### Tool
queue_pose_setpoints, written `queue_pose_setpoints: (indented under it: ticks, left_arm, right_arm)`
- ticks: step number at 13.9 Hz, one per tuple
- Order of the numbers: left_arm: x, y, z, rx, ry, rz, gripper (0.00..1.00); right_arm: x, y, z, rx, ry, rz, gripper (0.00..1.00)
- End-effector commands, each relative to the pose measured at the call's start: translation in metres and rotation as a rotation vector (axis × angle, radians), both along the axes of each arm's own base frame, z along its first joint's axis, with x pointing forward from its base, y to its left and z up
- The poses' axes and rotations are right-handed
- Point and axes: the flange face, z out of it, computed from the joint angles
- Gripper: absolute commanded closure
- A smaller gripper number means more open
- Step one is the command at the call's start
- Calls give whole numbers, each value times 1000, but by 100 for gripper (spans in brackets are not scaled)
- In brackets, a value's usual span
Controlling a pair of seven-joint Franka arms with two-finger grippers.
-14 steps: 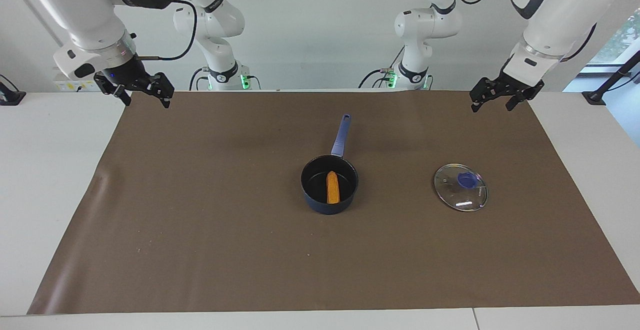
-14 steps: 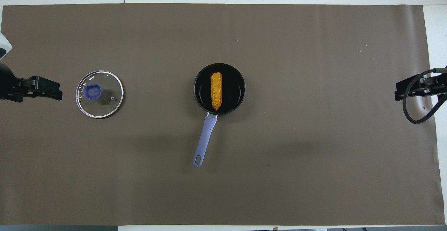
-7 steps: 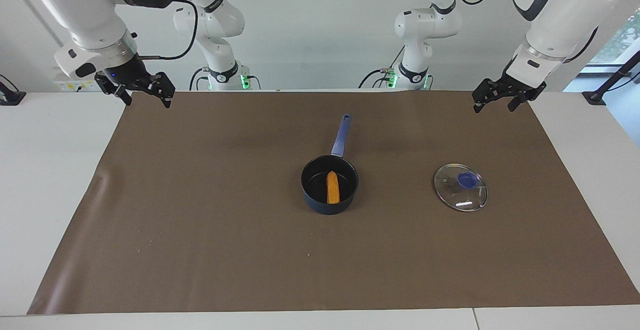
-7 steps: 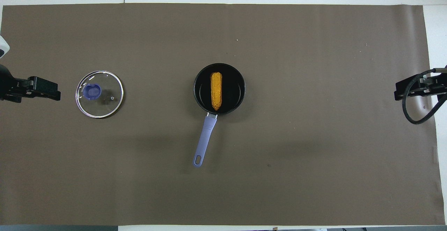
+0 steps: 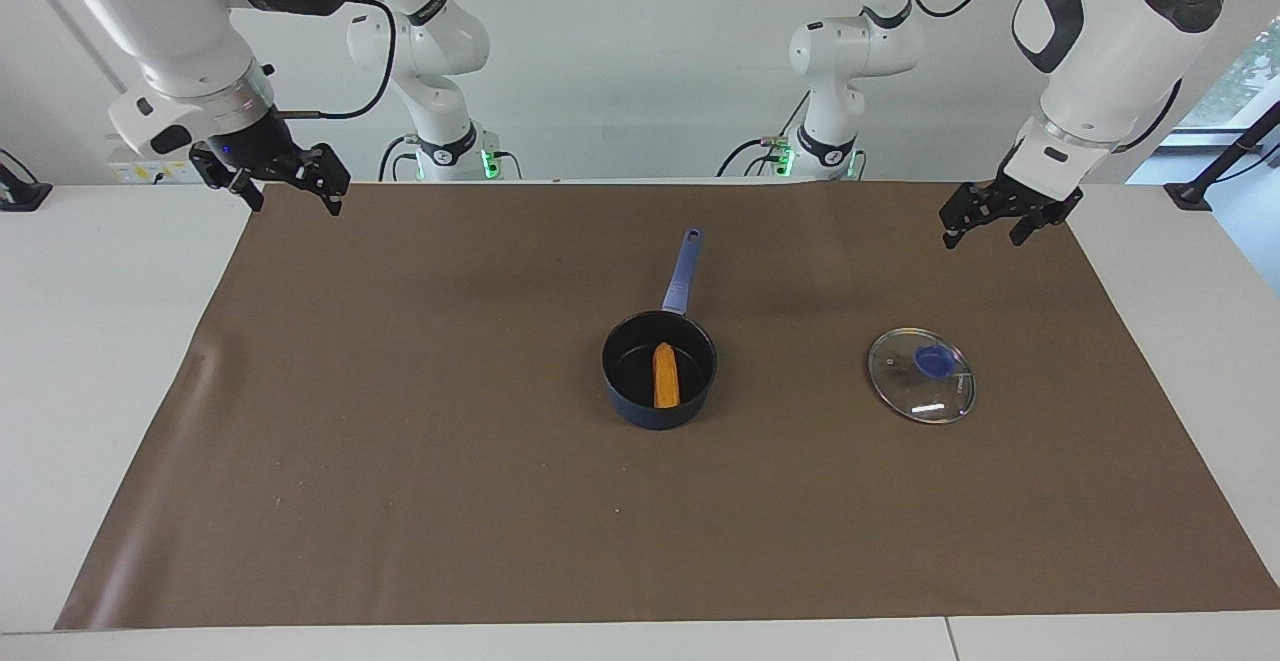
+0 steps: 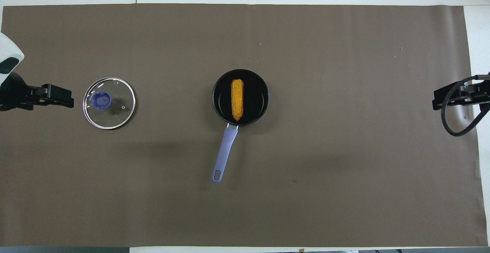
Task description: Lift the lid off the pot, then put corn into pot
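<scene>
left tool, released and empty, fingers spread, raised over the brown mat at the left arm's end of the table; in the overhead view its tip shows just beside the lid, not touching it. right tool, likewise released and empty, raised over the mat's edge at the right arm's end of the table, well apart from every object; in the overhead view only its dark tip and a looped black cable show at the edge.

lid: clear glass disc with metal rim and blue knob, lying flat on the mat toward the left arm's end of the table, well apart from the pot; same lid in the overhead view.

pot: dark blue, black inside, uncovered, standing upright near the middle of the mat. its long blue handle points toward the robots; in the overhead view the pot shows its full round opening and the handle runs slightly slantwise.

corn: yellow-orange cob lying inside the pot on its bottom, lengthwise roughly in line with the handle; in the overhead view the corn spans most of the pot's inside.
</scene>
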Motion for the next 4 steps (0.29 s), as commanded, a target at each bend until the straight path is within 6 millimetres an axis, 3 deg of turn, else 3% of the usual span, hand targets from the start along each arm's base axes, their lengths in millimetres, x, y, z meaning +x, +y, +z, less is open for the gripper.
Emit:
queue_pose_setpoints:
  ticks: [1,4]
  left_arm:
    - [-12,6,4,10,-3,0,0]
    - [-17,7,8,11,25,-11,0]
  right_arm:
    - [-3,-4,3,17,-6,20,0]
    - [-3,-4,3,17,-6,20,0]
